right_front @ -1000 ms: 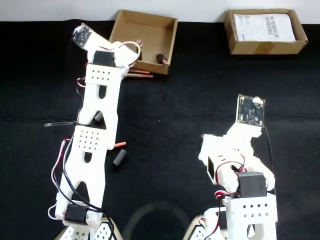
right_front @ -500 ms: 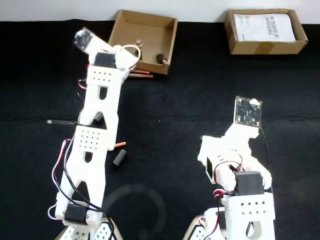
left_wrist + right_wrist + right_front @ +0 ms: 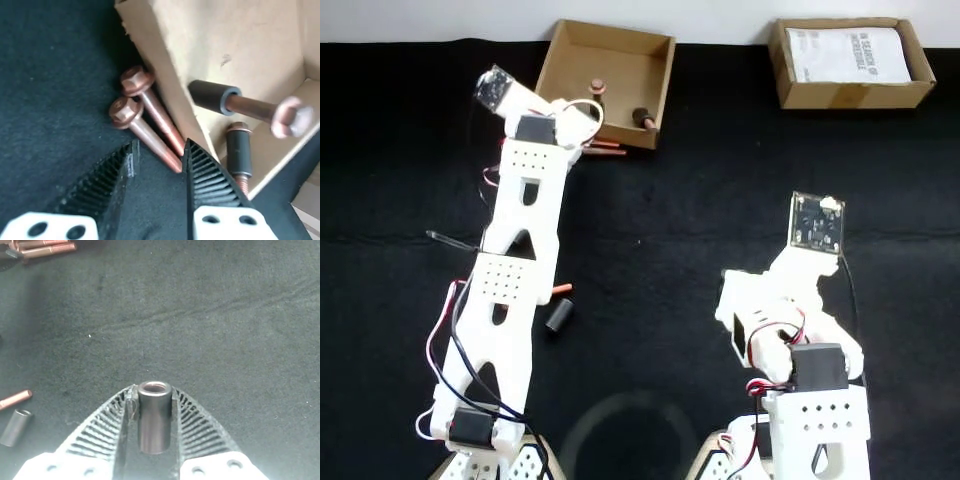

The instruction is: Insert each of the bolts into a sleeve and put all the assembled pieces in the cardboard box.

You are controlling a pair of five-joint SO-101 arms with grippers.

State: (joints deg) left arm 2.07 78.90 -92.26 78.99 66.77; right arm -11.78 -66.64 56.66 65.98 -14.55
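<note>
**A:** Left tool (image 3: 161, 150): jaws a moderate gap apart, gripping nothing, tips right over the threaded ends of the two loose bolts (image 3: 154, 111).

**B:** Where are those lying?

**A:** Flat on the table (image 3: 720, 190), side by side, along the outer wall of the cardboard box (image 3: 620, 65). The nearer one looks to touch the wall, can't confirm.

**B:** Box contents?

**A:** Two assembled pieces. First piece (image 3: 240, 102) is a bolt through a black sleeve with the copper head sticking out, inside the box. Second piece (image 3: 239, 150) sits by the near wall, close to a corner. The two are apart from each other.

**B:** Other side?

**A:** Right tool (image 3: 154, 390) is clamped on a held sleeve (image 3: 154, 425). It's dark, with the open bore end showing between the tips, above bare table and well apart from the cardboard box.

**B:** Anything loose?

**A:** Single bolt (image 3: 560, 290) and spare sleeve (image 3: 557, 315) on the table by the left arm, just beside each other, not touching.

**B:** Other containers?

**A:** Second box (image 3: 840, 97) at the far edge beyond the right arm holds a printed sheet (image 3: 848, 55).
</note>
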